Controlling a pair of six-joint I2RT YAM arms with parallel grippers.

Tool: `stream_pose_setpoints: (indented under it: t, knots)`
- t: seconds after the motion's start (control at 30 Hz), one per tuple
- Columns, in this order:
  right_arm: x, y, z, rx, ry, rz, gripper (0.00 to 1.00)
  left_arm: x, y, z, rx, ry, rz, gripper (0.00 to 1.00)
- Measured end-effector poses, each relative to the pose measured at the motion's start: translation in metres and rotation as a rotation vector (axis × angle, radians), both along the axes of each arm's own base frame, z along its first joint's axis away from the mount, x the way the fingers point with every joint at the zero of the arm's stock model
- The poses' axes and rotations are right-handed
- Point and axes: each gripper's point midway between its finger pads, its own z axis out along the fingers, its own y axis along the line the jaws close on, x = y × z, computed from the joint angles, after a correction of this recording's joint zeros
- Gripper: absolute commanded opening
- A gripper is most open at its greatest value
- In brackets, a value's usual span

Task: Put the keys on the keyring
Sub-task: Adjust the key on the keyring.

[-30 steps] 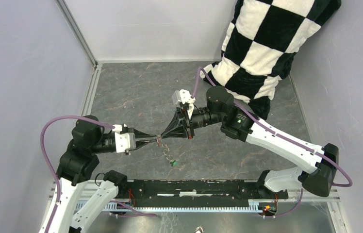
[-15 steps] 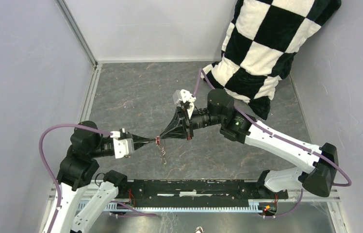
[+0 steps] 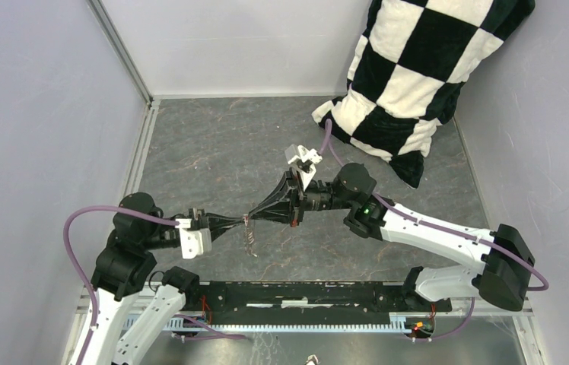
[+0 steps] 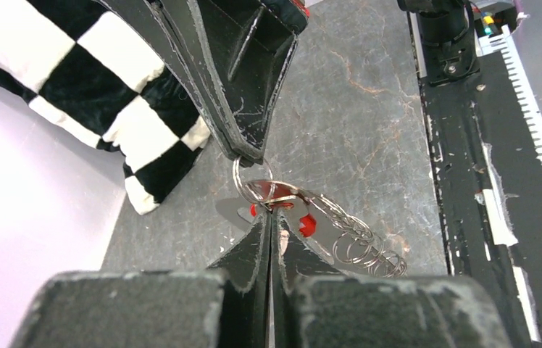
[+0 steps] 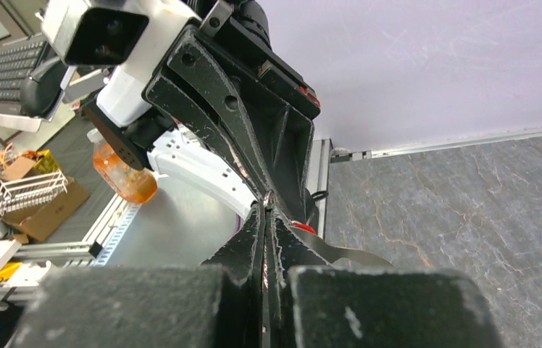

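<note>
My two grippers meet tip to tip above the table's near middle. My left gripper (image 3: 242,221) (image 4: 271,216) is shut on the red-headed key (image 3: 247,220) (image 4: 307,225). My right gripper (image 3: 252,216) (image 5: 265,210) is shut on the keyring's small ring (image 4: 250,190). The ring's wire shows between its fingers (image 4: 243,148). The keyring's chain of loops (image 3: 252,242) (image 4: 361,248) hangs below the tips. A bit of the red key (image 5: 303,228) shows in the right wrist view. The green key is not visible.
A black-and-white checkered pillow (image 3: 418,68) (image 4: 72,80) leans in the back right corner. Grey walls close the cell on the left, back and right. A black rail (image 3: 304,293) runs along the near edge. An orange bottle (image 5: 119,174) stands outside the cell.
Both grippers have turned a little, with the tips still together. The green key seen by the chain's end one second ago no longer shows.
</note>
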Motion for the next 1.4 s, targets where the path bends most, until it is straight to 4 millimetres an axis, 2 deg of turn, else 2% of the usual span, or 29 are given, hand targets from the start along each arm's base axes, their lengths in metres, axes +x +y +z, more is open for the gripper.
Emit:
stream_pose_setpoints:
  t: [0.33, 0.53, 0.63, 0.77, 0.9, 0.97, 1.03, 1.1, 1.4]
  knots:
    - [0.004, -0.005, 0.015, 0.126, 0.043, -0.083, 0.00, -0.008, 0.002, -0.006, 0.019, -0.086, -0.035, 0.02]
    - [-0.006, -0.003, 0.023, 0.185, 0.056, -0.084, 0.00, -0.015, 0.000, -0.009, 0.023, -0.096, -0.081, 0.07]
    - [-0.006, -0.004, 0.023, 0.196, 0.054, -0.094, 0.00, -0.013, 0.001, -0.010, 0.028, -0.095, -0.070, 0.20]
    - [-0.002, -0.004, 0.012, 0.154, 0.019, -0.124, 0.00, -0.006, 0.006, -0.003, 0.026, -0.057, 0.007, 0.37]
    - [-0.001, -0.007, 0.006, 0.119, -0.029, -0.140, 0.00, -0.005, 0.012, 0.028, -0.041, 0.014, 0.099, 0.56]
    - [-0.002, -0.008, 0.004, 0.109, -0.050, -0.141, 0.01, -0.007, 0.012, 0.044, -0.079, 0.043, 0.112, 0.60]
    - [-0.003, -0.008, 0.002, 0.100, -0.070, -0.136, 0.00, -0.009, 0.010, 0.053, -0.109, 0.078, 0.112, 0.60]
    - [-0.003, -0.008, 0.000, 0.091, -0.086, -0.131, 0.01, -0.009, 0.007, 0.054, -0.122, 0.126, 0.100, 0.58]
    - [-0.009, -0.009, -0.002, 0.089, -0.122, -0.100, 0.00, 0.010, -0.007, 0.031, -0.079, 0.305, 0.075, 0.43]
